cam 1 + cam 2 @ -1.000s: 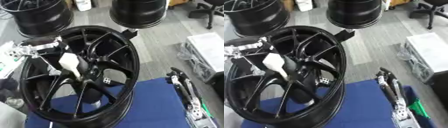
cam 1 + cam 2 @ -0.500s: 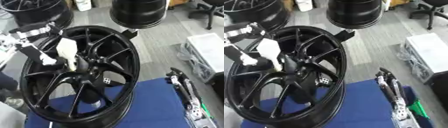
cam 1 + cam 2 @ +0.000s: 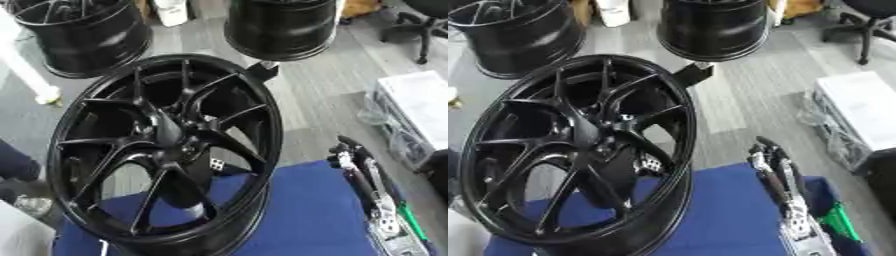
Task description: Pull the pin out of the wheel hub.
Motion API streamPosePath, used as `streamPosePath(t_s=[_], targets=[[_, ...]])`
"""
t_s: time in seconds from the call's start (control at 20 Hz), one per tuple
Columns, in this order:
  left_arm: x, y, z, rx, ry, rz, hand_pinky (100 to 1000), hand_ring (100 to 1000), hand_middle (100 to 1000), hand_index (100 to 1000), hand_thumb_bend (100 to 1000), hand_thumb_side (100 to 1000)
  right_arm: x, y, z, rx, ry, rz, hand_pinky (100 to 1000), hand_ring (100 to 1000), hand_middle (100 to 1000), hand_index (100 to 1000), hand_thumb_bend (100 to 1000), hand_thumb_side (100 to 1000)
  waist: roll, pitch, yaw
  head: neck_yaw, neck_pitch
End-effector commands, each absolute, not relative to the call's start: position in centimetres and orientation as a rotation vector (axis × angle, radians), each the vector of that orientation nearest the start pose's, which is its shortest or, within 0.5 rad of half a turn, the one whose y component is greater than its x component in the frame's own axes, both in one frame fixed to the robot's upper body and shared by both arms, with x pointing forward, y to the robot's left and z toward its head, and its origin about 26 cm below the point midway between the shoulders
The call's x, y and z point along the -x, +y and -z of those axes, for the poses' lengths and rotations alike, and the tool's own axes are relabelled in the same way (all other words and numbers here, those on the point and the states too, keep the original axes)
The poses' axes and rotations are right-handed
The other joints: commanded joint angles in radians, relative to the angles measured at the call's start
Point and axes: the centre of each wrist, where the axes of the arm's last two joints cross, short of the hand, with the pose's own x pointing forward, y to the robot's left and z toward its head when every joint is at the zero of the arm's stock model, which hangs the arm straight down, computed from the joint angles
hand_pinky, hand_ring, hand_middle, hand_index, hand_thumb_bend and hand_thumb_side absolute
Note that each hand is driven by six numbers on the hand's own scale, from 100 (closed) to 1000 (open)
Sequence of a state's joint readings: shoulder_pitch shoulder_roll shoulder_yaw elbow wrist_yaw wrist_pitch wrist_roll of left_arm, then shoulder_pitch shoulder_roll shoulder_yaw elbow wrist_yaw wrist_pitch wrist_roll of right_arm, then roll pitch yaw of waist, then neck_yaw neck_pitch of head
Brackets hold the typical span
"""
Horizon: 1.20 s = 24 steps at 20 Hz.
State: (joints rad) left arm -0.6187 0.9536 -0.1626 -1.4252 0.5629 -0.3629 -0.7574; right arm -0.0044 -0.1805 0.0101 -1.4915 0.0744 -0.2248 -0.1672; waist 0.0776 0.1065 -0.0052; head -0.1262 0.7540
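A black multi-spoke wheel (image 3: 166, 150) lies on the blue-covered table (image 3: 306, 210), its face up. Its hub (image 3: 172, 138) is dark, with nothing white in it. A blurred white long shape with a tan end (image 3: 31, 75) slants along the left edge, away from the wheel; what it is I cannot tell. My left hand shows in neither view. My right hand (image 3: 773, 167) rests at the lower right, fingers pointing forward and relaxed, holding nothing, well apart from the wheel.
Two more black wheels (image 3: 83, 30) (image 3: 280, 25) stand on the floor behind. A white box (image 3: 420, 100) with clear bags lies at the right, an office chair (image 3: 420, 20) beyond it. A green object (image 3: 837, 225) lies beside my right forearm.
My left hand held a white pin at the hub, drew it up and to the left, and has left the view. The hub now shows bare. The right hand has stayed put.
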Motion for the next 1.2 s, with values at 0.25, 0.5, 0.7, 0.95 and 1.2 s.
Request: streamPosePath(t_s=[0.25,0.5,0.7,0.95,1.2], targets=[[-36.1,49.9,-19.0,-0.104,-1.542,1.373,706,542,492,656,394,369,-27.4,-29.1,2.1,0.313,-1.741,-0.088,670,657,642,863,100,726,-0.011,-0.019,0.002,0.001,0.006],[-35.7,53.0,-14.0,-0.249,-1.357,1.267,753,707,811,949,651,697,-27.4,-28.9,2.2,0.306,-1.741,-0.080,670,657,642,863,100,729,-0.022,-0.017,0.003,0.002,0.014],[-35.8,52.5,-11.5,-0.349,-1.408,1.106,761,736,867,969,663,757,-27.4,-28.8,2.1,0.300,-1.743,-0.079,670,657,641,863,100,727,-0.025,-0.018,0.000,0.004,0.016],[-35.5,51.0,-10.3,-0.305,-1.549,0.982,739,705,815,928,586,773,-27.5,-28.8,2.1,0.297,-1.744,-0.077,670,657,641,863,100,723,-0.025,-0.021,0.000,0.003,0.016],[-34.0,47.7,-10.7,-0.117,-1.751,0.824,731,684,778,898,495,767,-27.4,-28.8,2.2,0.297,-1.743,-0.072,670,657,641,863,100,719,-0.029,-0.028,0.007,-0.001,0.016]])
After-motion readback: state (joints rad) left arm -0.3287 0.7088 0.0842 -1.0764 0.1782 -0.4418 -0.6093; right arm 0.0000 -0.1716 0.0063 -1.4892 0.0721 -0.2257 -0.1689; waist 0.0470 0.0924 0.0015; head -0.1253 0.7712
